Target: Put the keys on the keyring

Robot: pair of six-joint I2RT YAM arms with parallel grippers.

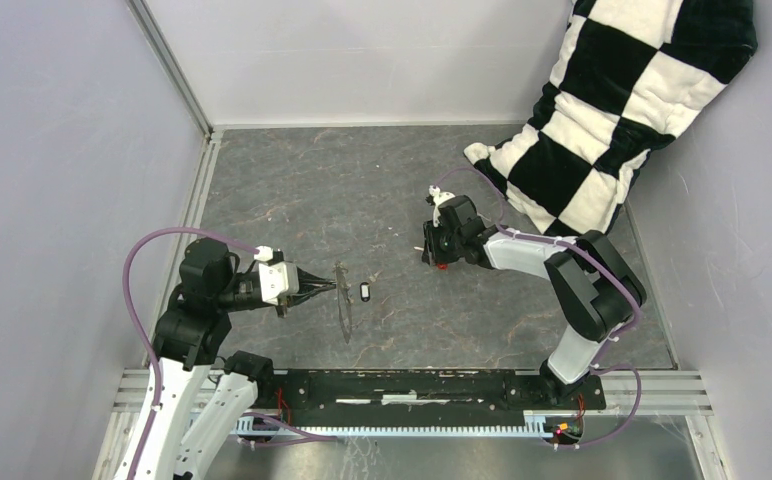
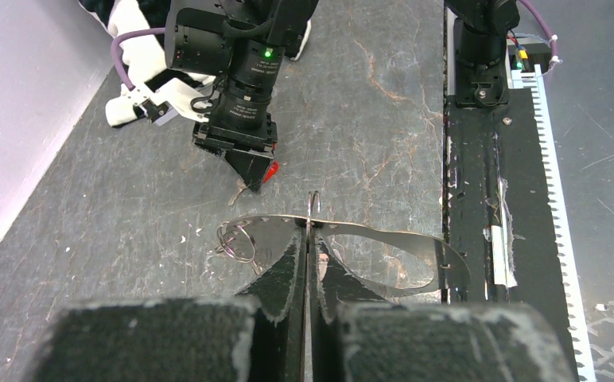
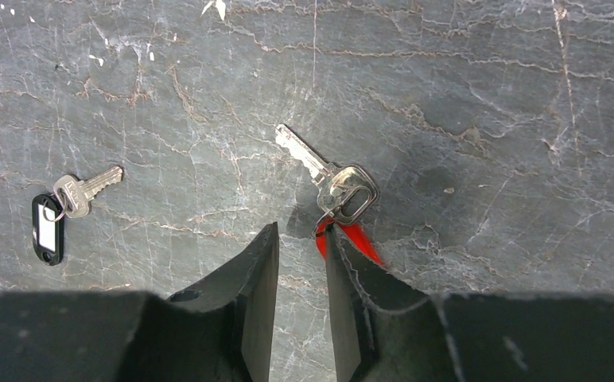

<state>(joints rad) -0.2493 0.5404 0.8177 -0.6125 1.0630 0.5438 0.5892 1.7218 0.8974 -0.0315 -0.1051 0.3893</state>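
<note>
On the left, we see the left gripper pinched shut on the keyring, a thin grey oval hoop held on edge. A cluster of small wire loops hangs at the end to the left of its fingers. Just beyond the hoop from that gripper, the black-tagged key lies flat on the table.

Further right, the right gripper points down, jaws narrowly apart, with bare table in the gap. The red-tagged key lies just ahead of its right-hand finger. Its red tag slips under that finger; we cannot tell whether they touch.

We judge the step to be picking up this key. To do it well, the gripper should shift sideways until the tag sits between the jaws, then close squarely, leaving the key's hole free for threading.

The table is dark grey, veined like slate and scuffed. Pale grey walls enclose it, and a black-and-white checked cushion leans in the far right corner.
</note>
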